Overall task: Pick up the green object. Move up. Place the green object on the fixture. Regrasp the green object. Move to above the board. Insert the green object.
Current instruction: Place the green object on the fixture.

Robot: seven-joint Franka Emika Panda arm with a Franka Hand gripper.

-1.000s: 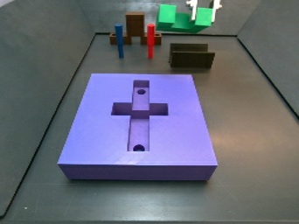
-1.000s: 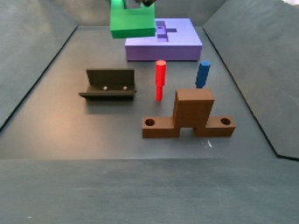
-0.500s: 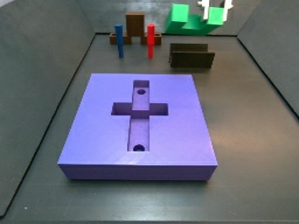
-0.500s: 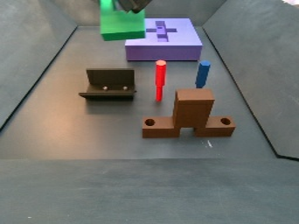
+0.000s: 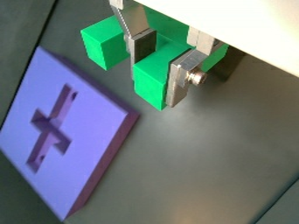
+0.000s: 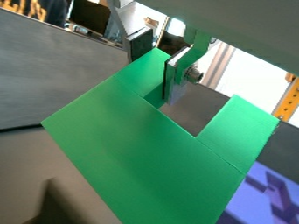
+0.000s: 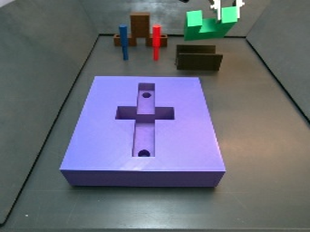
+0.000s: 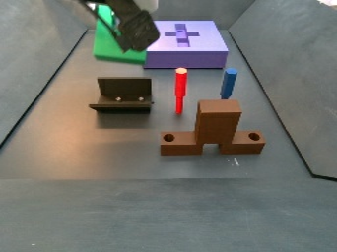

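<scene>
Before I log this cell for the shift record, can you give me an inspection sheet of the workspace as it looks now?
Surface: dark grey floor, bare around the parts.
Board: purple slab lying flat, cross-shaped recess and two round holes unfilled.
Green piece: held in the air above the fixture; in a wrist view it sits between the finger plates.
Fixture: dark bracket on the floor, nothing on it.
Clutter: red peg, blue peg, orange-brown block, all upright, apart from the board.
Gripper: shut on the green piece, raised over the fixture.
Cables: nothing seen.
Surroundings: grey side walls; beyond them part of the room, with a yellow rail.
</scene>
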